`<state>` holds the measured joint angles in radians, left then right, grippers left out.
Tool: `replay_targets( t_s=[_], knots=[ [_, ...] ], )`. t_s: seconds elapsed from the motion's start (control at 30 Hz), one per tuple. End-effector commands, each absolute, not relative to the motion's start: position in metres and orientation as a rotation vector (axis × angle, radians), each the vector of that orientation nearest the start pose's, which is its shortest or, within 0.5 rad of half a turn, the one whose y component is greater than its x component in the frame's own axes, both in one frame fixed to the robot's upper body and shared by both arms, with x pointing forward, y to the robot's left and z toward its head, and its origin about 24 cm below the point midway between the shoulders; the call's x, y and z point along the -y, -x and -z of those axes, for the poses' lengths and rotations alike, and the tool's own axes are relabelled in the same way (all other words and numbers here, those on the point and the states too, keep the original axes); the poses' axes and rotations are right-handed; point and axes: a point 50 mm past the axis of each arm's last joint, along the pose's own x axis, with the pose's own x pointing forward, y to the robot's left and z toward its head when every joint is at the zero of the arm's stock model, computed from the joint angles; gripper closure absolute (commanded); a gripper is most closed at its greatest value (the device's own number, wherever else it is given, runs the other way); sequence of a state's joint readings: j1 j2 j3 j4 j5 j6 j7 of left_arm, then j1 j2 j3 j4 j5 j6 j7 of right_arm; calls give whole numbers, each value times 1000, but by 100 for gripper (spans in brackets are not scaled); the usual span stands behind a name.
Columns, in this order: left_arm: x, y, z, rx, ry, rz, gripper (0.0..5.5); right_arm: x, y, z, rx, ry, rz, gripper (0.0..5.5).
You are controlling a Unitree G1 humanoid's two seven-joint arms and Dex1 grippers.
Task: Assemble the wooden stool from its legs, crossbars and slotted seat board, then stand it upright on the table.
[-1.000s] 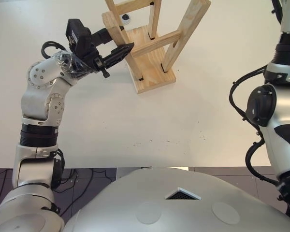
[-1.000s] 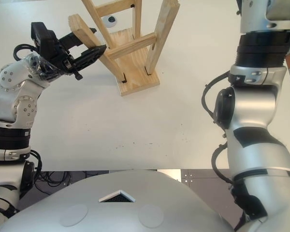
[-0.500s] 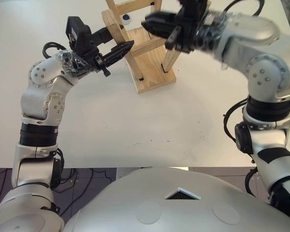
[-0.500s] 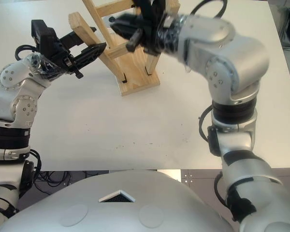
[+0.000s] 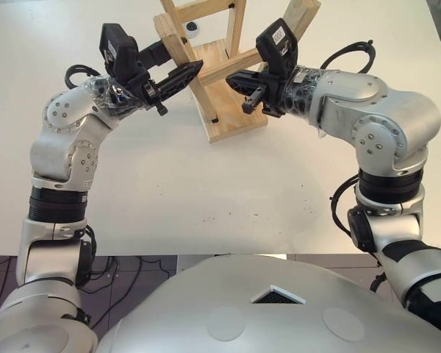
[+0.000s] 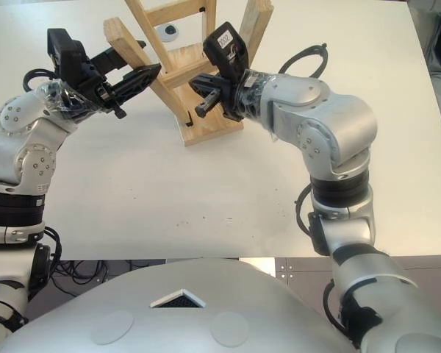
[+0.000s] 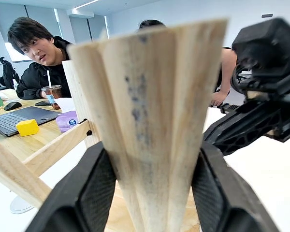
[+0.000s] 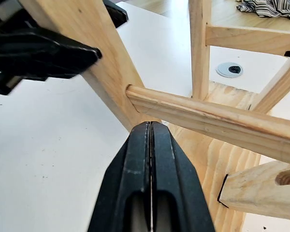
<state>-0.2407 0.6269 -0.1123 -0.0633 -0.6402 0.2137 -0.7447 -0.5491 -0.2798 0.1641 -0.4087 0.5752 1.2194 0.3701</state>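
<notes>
Crossbar [image 8: 217, 121] just ahead of R gripper [image 8: 150, 126]; grommet [image 5: 192, 29] behind stool [image 5: 231, 121].

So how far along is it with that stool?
Nearly done. The stool is not fully put together, as one leg's crossbar hole is still empty, and it is upside down, with its seat board flat on the table. In hand: the left tool clamps one leg, and the right tool, shut and empty, is by a crossbar. Left to do: fitting the crossbar into that hole, then turning the stool over to stand upright.
</notes>
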Motion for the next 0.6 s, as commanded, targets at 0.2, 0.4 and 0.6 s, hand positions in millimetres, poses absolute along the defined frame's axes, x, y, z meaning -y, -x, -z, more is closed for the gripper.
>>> replay_targets(
  t_s=[0.2, 0.4, 0.6],
  knots=[
    [-203, -233, -12, -710, -99, 808, 340, 72, -288, -200, -215, -39, -859, 550],
    [-195, -233, -11, -707, -88, 826, 340, 80, -288, -148, -385, 14, -780, 550],
    [-194, -232, -12, -706, -89, 823, 340, 87, -285, -118, -469, 30, -753, 550]
  ],
)
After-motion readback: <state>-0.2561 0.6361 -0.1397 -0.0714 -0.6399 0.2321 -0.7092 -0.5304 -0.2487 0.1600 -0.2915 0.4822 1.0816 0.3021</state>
